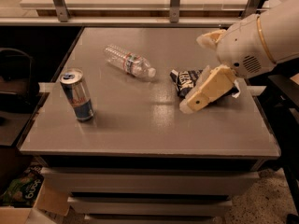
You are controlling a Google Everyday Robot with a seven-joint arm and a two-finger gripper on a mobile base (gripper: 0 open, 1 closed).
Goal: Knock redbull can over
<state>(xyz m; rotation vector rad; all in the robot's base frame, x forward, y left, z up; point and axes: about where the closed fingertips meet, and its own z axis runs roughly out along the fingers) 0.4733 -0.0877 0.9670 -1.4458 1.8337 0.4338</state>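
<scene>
The redbull can point(77, 95) stands upright near the front left of the grey table point(140, 129); it is blue and silver with a silver top. My gripper point(194, 73) is at the right side of the table, far to the right of the can and apart from it. Its cream fingers point(208, 88) are spread open and hold nothing. The lower finger reaches over the dark blue chip bag point(183, 80) and hides part of it.
A clear plastic water bottle point(129, 61) lies on its side at the table's middle back. A railing point(173, 3) runs behind the table. A dark chair point(14, 85) stands at the left, a cardboard box point(23, 204) on the floor.
</scene>
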